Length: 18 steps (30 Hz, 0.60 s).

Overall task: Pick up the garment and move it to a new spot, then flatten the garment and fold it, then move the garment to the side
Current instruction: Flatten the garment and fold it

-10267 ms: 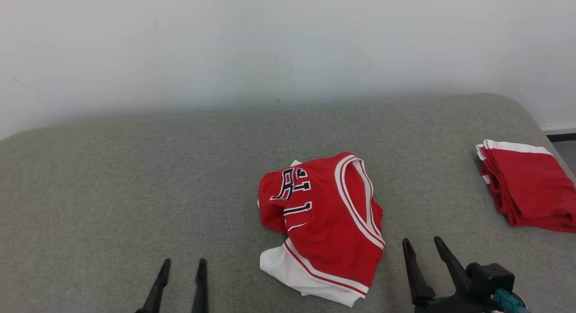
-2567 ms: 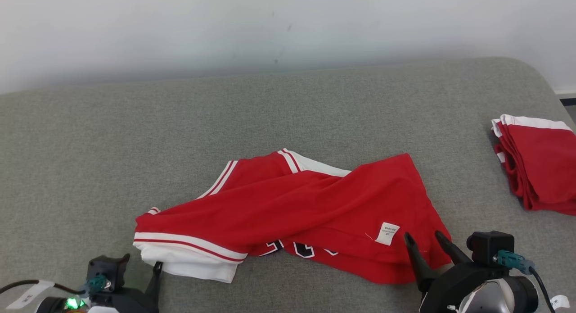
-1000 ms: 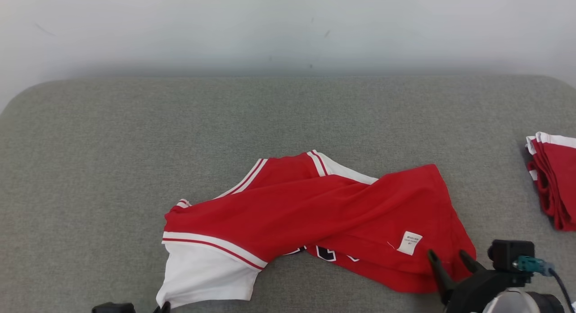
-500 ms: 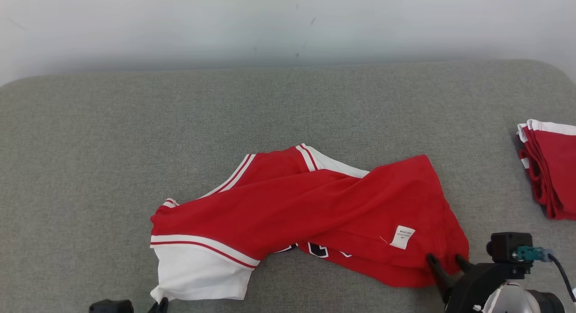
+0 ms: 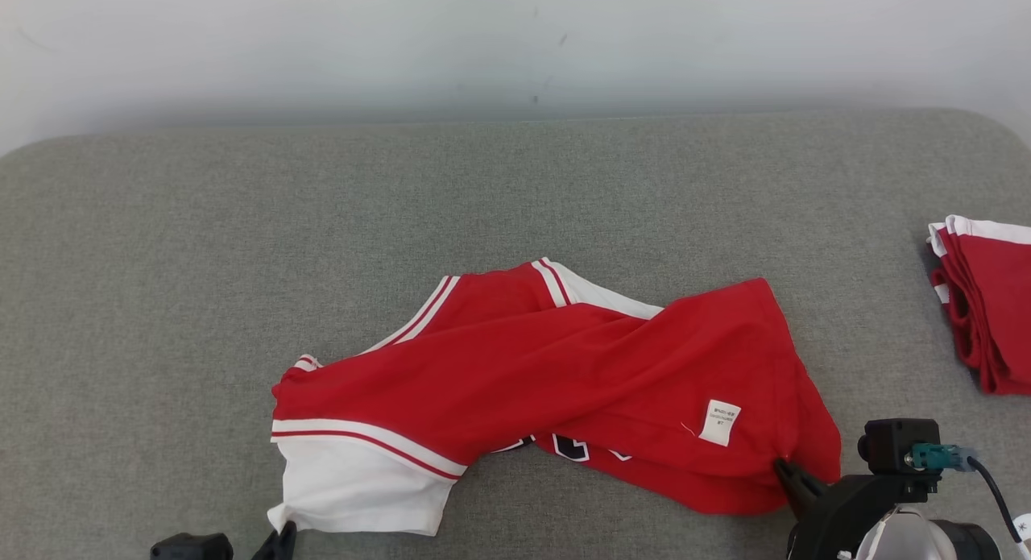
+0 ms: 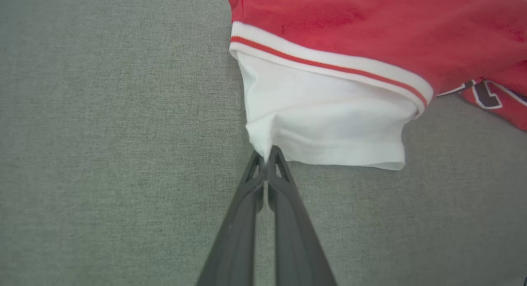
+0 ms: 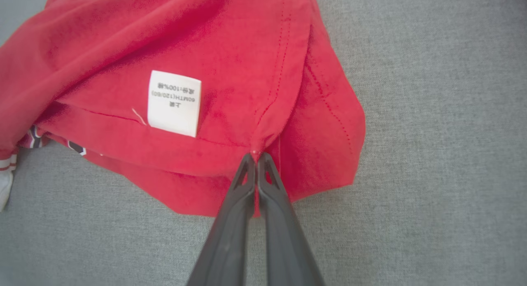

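Note:
A red garment (image 5: 580,375) with white striped trim and a white sleeve (image 5: 354,487) lies twisted and stretched across the grey cushion (image 5: 242,262). A white care label (image 5: 719,422) shows near its right end. My left gripper (image 5: 283,534) is shut on the corner of the white sleeve (image 6: 321,125), its tips (image 6: 266,154) pinching the cloth. At the lower right, my right gripper (image 5: 793,475) is shut on a red fold of the garment (image 7: 230,72) beside the label (image 7: 174,103), the tips (image 7: 256,156) closed on the seam.
A folded stack of red and white garments (image 5: 987,302) sits at the cushion's right edge. A pale wall (image 5: 483,44) rises behind the cushion. Bare grey cushion stretches to the left and behind the garment.
The right gripper's fingers have closed on the red fold. The left gripper keeps its pinch on the white sleeve corner. The camera shifted slightly, and the garment lies much the same.

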Available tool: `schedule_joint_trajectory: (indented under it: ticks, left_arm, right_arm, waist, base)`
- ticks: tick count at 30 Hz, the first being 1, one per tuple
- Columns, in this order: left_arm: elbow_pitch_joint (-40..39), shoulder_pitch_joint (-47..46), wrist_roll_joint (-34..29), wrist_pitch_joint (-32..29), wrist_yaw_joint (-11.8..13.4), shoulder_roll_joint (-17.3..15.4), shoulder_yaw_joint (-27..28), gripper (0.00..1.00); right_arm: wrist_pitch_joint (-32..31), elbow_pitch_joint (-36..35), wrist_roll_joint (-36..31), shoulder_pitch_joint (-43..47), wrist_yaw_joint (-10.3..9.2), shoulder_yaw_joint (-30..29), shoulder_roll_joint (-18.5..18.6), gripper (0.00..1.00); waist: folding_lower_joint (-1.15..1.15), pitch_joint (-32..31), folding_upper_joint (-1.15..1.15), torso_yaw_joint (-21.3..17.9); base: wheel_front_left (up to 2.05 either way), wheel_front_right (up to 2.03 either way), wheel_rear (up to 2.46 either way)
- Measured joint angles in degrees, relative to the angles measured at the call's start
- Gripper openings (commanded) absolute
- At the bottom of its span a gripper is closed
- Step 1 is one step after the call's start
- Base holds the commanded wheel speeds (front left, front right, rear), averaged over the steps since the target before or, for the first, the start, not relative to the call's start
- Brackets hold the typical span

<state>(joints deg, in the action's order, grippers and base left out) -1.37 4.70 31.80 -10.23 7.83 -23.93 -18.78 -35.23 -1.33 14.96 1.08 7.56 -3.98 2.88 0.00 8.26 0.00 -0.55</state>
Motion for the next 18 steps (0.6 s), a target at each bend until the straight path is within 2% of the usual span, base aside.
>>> schedule_joint_trajectory:
  ticks: [7,12,14,18]
  left_arm:
    - [-1.1,-0.3,0.2,3.5,0.3,0.8,1.3,0.00]
    - [-3.8,-2.2,0.6,10.4,-0.3,2.4,3.9,0.00]
    - [-4.9,-4.0,1.9,13.8,-0.3,3.6,5.7,0.00]
    - [-5.2,-10.2,3.3,16.7,-1.1,4.0,8.6,0.00]
  right_arm:
    - [2.1,-1.0,-1.0,-0.8,0.00,-0.3,0.0,0.00]
    - [5.1,-3.0,-1.1,-3.0,0.00,-0.2,0.0,0.00]
    - [6.4,-4.0,-1.3,-6.3,0.00,0.4,0.0,0.00]
    - [7.2,-4.1,-2.3,-14.3,0.00,2.8,0.0,0.00]
  waist:
    - [0.00,-0.1,0.00,-0.1]
    - [0.00,0.4,0.00,-0.3]
    - [0.00,1.3,0.00,-0.4]
    - [0.00,3.3,0.00,-0.8]
  base:
    - [0.00,0.00,0.00]
    - [0.00,0.00,0.00]
    - [0.00,0.00,0.00]
    - [0.00,0.00,0.00]
